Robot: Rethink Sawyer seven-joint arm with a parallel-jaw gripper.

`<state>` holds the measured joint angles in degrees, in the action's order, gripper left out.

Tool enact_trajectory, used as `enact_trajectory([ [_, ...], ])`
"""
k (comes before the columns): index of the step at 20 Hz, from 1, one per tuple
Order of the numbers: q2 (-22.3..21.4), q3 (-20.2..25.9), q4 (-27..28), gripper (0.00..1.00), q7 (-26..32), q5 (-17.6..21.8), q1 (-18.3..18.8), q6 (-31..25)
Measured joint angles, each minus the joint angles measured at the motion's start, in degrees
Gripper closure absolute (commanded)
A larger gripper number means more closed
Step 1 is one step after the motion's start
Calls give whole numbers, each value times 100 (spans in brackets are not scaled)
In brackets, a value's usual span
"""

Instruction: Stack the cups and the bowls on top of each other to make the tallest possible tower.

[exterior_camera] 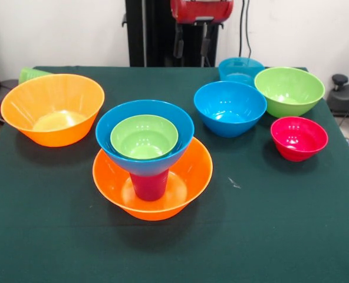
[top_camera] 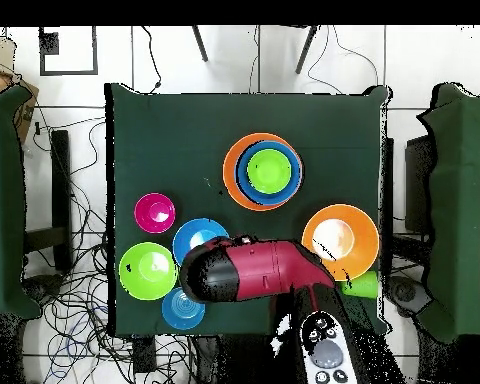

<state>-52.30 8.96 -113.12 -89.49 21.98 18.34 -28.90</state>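
The table [exterior_camera: 269, 236] had a dark green cloth. Directly on it stood two orange bowls [exterior_camera: 52, 109], one carrying the tower [exterior_camera: 145, 154], a blue bowl [exterior_camera: 230, 108], a teal-blue bowl [exterior_camera: 240, 69], a lime green bowl [exterior_camera: 289, 89] and a red-pink bowl [exterior_camera: 299, 137]. A light green cup [exterior_camera: 30, 73] lay behind the left orange bowl.

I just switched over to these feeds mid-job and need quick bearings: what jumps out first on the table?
The tower near the table's middle stands out: a purple-magenta cup standing in an orange bowl, carrying a blue bowl with a lime green bowl nested inside. A second orange bowl sits alone at the front view's left, and four loose bowls cluster at the right. The gripper hangs at the far edge, above the table.
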Motion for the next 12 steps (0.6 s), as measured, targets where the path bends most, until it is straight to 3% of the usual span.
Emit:
enact_trajectory([
  [6, 274, -200, -3, 0, 0, -1, -48, 228],
  [12, 234, -190, -58, 0, 0, -2, 101, 236],
])
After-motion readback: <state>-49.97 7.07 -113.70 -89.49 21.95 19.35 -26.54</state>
